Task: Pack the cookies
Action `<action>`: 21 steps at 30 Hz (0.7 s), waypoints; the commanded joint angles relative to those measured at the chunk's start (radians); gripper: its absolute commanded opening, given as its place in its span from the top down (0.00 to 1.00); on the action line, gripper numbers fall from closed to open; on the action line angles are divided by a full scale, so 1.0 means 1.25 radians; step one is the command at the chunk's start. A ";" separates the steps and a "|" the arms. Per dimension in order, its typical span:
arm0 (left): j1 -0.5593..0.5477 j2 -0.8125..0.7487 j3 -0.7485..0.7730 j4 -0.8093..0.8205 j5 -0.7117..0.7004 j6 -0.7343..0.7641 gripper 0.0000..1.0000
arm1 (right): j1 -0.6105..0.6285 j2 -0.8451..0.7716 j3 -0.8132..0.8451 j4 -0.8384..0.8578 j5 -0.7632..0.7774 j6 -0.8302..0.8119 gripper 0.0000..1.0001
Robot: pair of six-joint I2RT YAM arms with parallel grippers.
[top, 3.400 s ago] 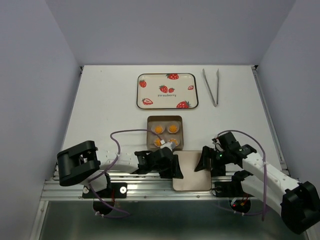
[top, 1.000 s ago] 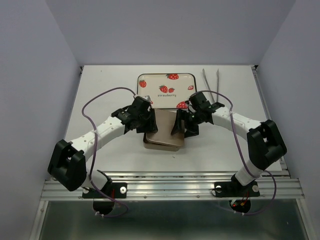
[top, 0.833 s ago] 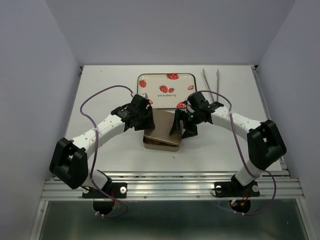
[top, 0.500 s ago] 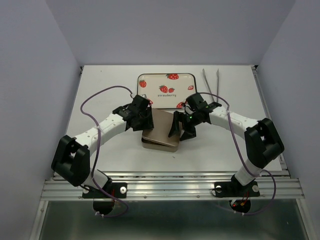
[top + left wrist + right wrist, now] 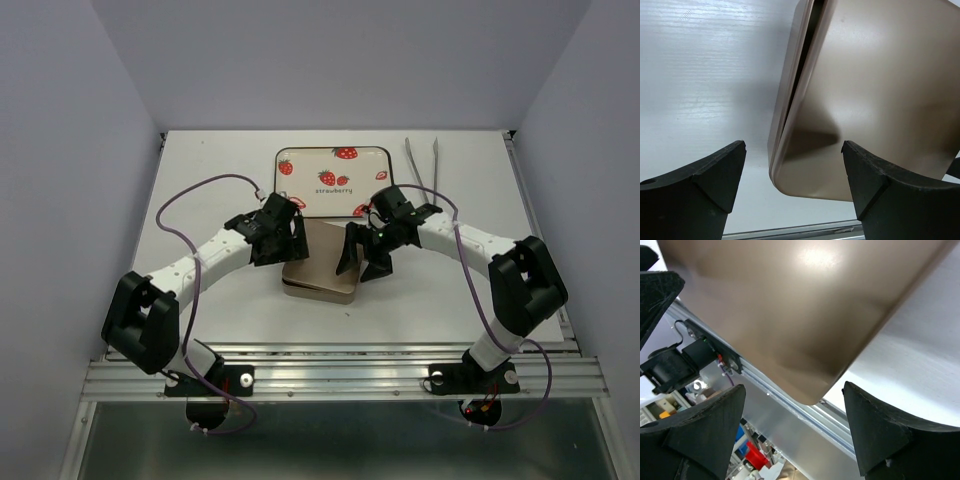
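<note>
Item 1. Desk (image 5: 210, 200): white, walled on three sides, with both arms reaching in from the near edge.

Item 2. Tin (image 5: 312, 291): square, bronze-coloured metal, at the middle of the desk, just nearer than the tray.

Item 3. Lid (image 5: 325, 258): same metal, lying over the tin and covering its opening. The left wrist view shows the lid (image 5: 880, 90) not fully seated: a dark gap runs between it and the tin wall (image 5: 786, 100) along one side. The right wrist view shows a broad shiny face of the lid (image 5: 790, 300) and one rounded corner.

Item 4. Cookies: hidden in every view; the lid blocks any sight into the tin.

Item 5. Left claw (image 5: 287, 240): at the lid's left edge, fingers spread wide and holding nothing. From its own camera the left claw (image 5: 793, 145) has one finger over bare desk and the other over the lid. Whether either touches the metal cannot be told.

Item 6. Right claw (image 5: 360, 258): at the lid's right edge, opposite the left one, also spread wide and empty. Its own view of the right claw (image 5: 794, 386) has the lid's corner between the two fingers.

Item 7. Tray (image 5: 335, 183): cream, rectangular, printed with strawberries, behind the tin.

Item 8. Tongs (image 5: 421, 172): metal, lying to the right of the tray, apart from it.
</note>
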 commanded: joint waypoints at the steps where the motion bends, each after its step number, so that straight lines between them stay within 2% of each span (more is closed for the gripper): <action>1: 0.010 -0.041 -0.019 0.034 -0.005 0.005 0.11 | 0.007 -0.028 0.023 -0.017 0.060 -0.026 0.15; 11: 0.063 -0.072 -0.111 0.199 0.085 -0.010 0.10 | 0.007 -0.035 0.066 0.001 0.211 -0.060 0.13; 21: 0.084 -0.081 -0.157 0.262 0.118 -0.024 0.09 | 0.007 0.054 0.167 0.013 0.247 -0.109 0.13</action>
